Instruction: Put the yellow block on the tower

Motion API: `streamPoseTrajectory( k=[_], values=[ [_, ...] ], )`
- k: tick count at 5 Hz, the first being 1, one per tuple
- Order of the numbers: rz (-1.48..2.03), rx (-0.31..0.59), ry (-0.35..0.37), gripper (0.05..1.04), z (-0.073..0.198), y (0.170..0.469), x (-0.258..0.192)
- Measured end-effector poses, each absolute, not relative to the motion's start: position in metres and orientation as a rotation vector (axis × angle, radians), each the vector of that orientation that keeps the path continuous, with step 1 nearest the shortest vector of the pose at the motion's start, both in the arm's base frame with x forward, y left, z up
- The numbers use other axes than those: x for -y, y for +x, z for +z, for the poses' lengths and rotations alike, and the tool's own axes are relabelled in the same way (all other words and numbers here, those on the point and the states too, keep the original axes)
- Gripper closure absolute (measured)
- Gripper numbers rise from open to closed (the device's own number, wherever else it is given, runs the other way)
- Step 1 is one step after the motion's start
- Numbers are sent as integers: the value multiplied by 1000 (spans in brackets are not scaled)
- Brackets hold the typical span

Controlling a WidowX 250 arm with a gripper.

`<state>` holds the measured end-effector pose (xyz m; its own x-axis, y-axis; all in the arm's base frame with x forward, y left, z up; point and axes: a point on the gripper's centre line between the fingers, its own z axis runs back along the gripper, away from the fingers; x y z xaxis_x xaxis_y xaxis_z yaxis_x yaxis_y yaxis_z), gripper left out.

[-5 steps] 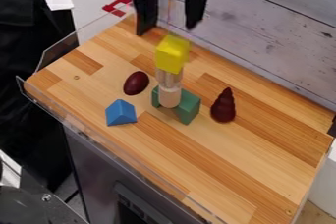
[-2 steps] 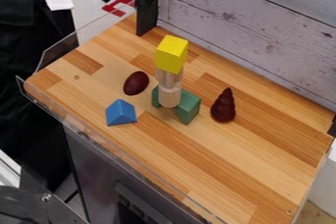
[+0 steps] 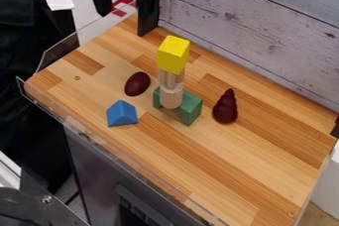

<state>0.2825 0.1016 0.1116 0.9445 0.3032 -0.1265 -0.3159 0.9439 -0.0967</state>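
Note:
My gripper (image 3: pixel 124 8) is at the top left of the camera view, up and left of the tower, open and apart from it. The yellow block (image 3: pixel 173 54) rests on top of the tower, upright over a narrow, pale column (image 3: pixel 171 93). That column stands at the green block (image 3: pixel 190 107), which is on the wooden board. Between the gripper and the yellow block there is a visible gap.
On the wooden board (image 3: pixel 218 165) lie a dark red egg shape (image 3: pixel 138 84) and a blue block (image 3: pixel 122 114) left of the tower. A dark red cone (image 3: pixel 226 107) stands to its right. A black post (image 3: pixel 149 22) rises at the back beside the grey plank wall (image 3: pixel 265 36).
The gripper has moved left, away from above the tower. From the middle frame to now it has come lower in view. The yellow block has stayed on the column.

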Motion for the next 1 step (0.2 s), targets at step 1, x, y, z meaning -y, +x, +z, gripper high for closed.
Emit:
streamPoseTrajectory(
  k=[1],
  values=[
    [330, -92, -85, 84, 105, 285, -105]
  ],
)
